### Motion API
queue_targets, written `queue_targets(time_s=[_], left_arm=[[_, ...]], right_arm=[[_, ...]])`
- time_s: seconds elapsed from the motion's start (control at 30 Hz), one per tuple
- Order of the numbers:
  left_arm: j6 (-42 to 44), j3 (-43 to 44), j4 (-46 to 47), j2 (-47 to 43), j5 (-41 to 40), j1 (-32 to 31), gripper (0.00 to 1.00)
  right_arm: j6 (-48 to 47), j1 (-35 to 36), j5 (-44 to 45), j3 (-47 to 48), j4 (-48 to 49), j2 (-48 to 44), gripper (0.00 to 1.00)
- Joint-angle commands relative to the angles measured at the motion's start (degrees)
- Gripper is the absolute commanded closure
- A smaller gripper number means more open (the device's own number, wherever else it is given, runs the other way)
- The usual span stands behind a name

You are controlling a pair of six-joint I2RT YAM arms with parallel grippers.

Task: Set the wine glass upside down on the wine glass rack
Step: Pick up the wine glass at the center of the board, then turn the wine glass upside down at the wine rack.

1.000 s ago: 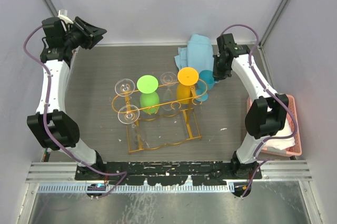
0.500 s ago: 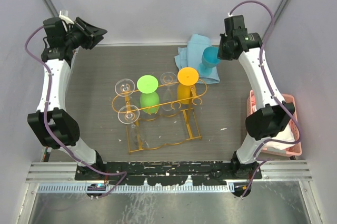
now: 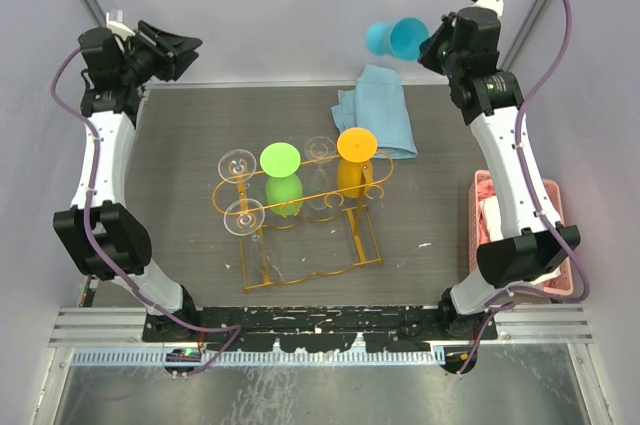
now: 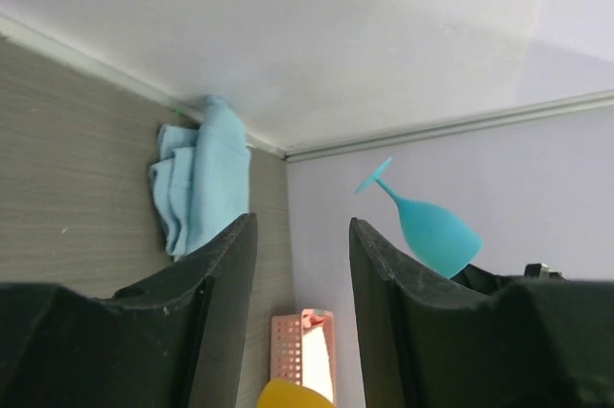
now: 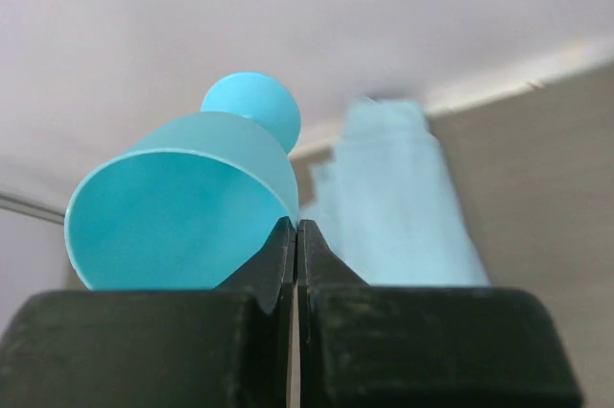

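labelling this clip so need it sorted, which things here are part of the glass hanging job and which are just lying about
Job: turquoise wine glass, pinched at its rim by the right gripper; wine glass rack.
Lying about: blue cloth; pink basket; open left gripper, holding nothing.

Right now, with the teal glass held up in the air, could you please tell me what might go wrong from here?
1. The right end effector pinches only the thin bowl wall of the teal wine glass, which sticks out sideways, so it could twist or slip while being turned over.
2. The wine glass rack already carries several glasses. The orange glass sits at the end nearest that arm and could get knocked on approach.
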Motion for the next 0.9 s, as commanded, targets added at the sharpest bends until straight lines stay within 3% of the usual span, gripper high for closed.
queue_targets(time_s=[0.0, 0.17, 0.33, 0.6, 0.7, 0.87], left_arm=[[-11.6, -0.9, 17.4, 0.1, 4.7, 0.3, 0.55], [-23.9, -3.9, 31.1, 0.6, 6.7, 0.2, 0.56], [-37.5, -6.1, 45.9, 1.8, 8.4, -0.5, 0.55], [-54.3, -4.6, 62.8, 5.6, 7.4, -4.2, 0.55], [-60.2, -3.4, 68.8, 7.5, 4.5, -6.2, 0.55], [-61.9, -2.1, 70.4, 8.5, 2.5, -9.4, 0.55]], right_arm=[[10.9, -1.8, -10.2, -4.1, 23.0, -2.8, 0.99], [30.8, -7.2, -29.4, -12.6, 47.1, -1.9, 0.99], [44.6, -7.9, -40.7, -11.4, 62.6, 4.7, 0.99], [72.5, -6.9, -53.5, 7.0, 86.7, 24.6, 0.99], [77.3, -6.9, -55.3, 14.3, 89.9, 29.5, 0.99], [79.9, -6.8, -58.4, 22.4, 91.3, 34.3, 0.99]])
